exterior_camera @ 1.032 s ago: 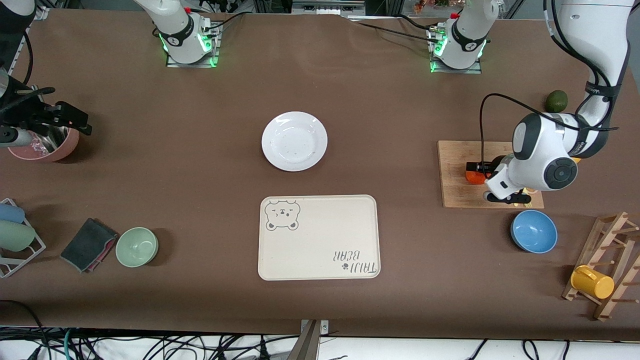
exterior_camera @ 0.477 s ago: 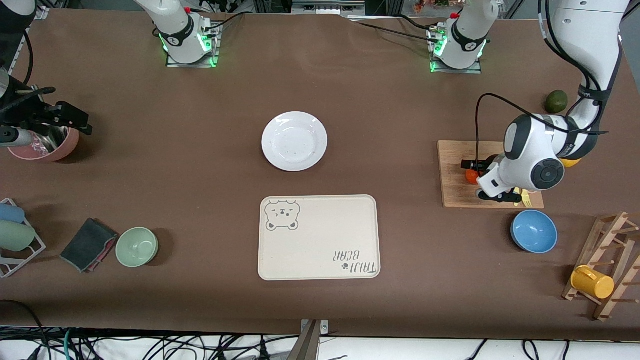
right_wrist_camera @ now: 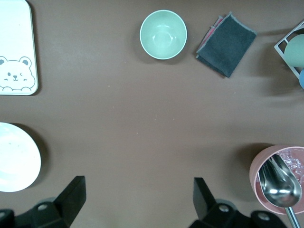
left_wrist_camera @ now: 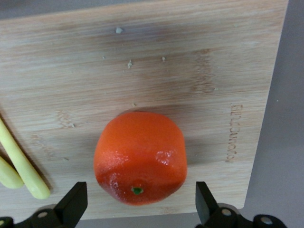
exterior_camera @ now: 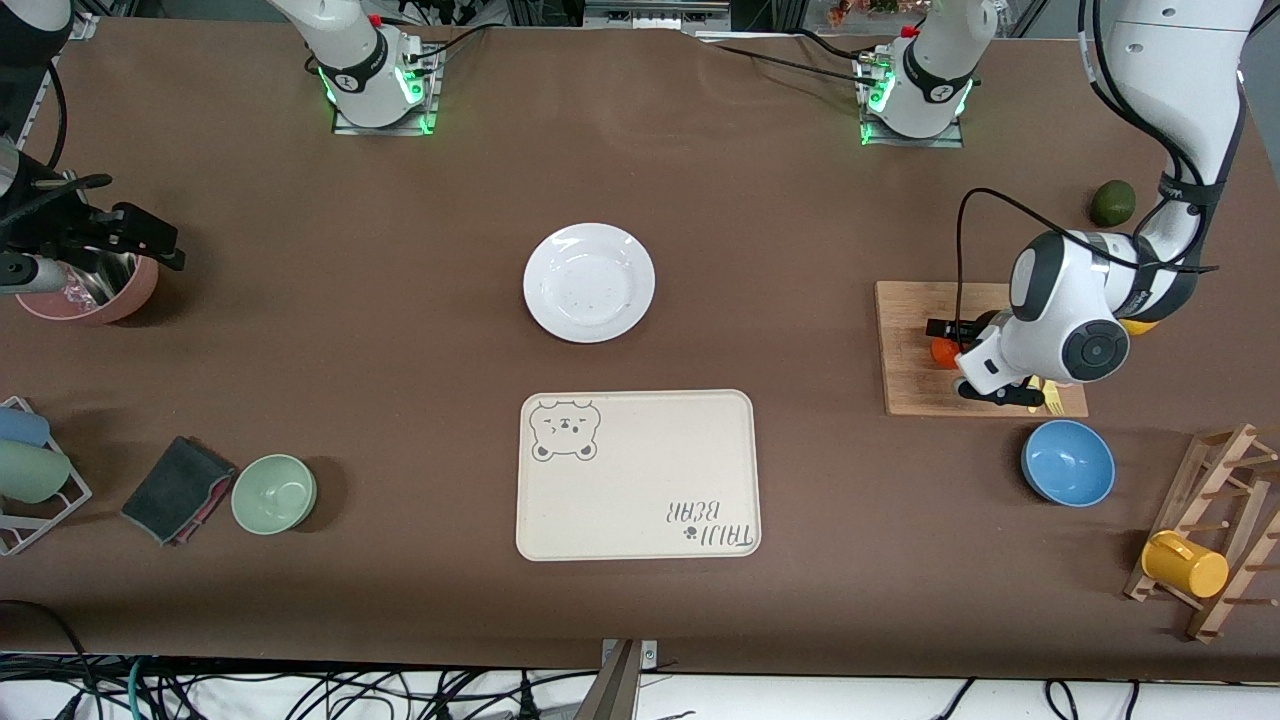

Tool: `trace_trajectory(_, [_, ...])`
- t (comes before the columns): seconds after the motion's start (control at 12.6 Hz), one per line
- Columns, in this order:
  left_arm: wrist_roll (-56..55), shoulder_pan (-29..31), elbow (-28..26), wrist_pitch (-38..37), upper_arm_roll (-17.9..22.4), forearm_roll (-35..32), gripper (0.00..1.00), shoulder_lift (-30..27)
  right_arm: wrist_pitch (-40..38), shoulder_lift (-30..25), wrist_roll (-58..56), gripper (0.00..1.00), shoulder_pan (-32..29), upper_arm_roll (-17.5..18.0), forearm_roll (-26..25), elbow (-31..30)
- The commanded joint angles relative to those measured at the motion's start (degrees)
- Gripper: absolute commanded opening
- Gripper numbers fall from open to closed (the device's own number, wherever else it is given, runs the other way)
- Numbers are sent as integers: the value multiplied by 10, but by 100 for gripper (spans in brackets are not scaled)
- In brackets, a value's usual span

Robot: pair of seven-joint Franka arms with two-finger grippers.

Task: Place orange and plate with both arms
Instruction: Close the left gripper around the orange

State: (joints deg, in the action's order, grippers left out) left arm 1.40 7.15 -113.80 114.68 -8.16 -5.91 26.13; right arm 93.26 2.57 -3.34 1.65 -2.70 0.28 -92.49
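Orange (left_wrist_camera: 140, 156) sits between open left gripper (left_wrist_camera: 140, 209) fingers.

So the orange (left_wrist_camera: 140, 156) is a small, bright orange-red, slightly squashed fruit sitting on a wooden cutting board (left_wrist_camera: 166, 66). The plate (exterior_camera: 589, 282) is glossy white, round, empty, lying flat mid-table, well apart from it.

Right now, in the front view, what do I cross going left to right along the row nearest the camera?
Dark folded cloth → green bowl → cream bear tray → blue bowl → yellow mug on the wooden rack.
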Motion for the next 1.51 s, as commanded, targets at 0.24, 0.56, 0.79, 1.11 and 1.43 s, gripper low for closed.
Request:
trace_trajectory(0.24, [6, 3, 15, 12, 1, -8, 100, 19, -4, -3, 3, 100, -1, 2, 9, -1])
trace_trajectory(0.56, [5, 3, 20, 21, 2, -7, 95, 33, -4, -3, 3, 100, -1, 2, 9, 0])
trace_trajectory(0.79, [6, 7, 34, 27, 2, -7, 94, 46, -3, -3, 3, 100, -1, 2, 9, 0])
trace_trajectory(1.11, [6, 11, 40, 27, 2, -6, 81, 52, -4, -3, 3, 100, 0, 3, 9, 1])
trace_trajectory(1.43, [3, 11, 41, 27, 2, -4, 51, 52, -2, -3, 3, 100, -1, 2, 9, 0])
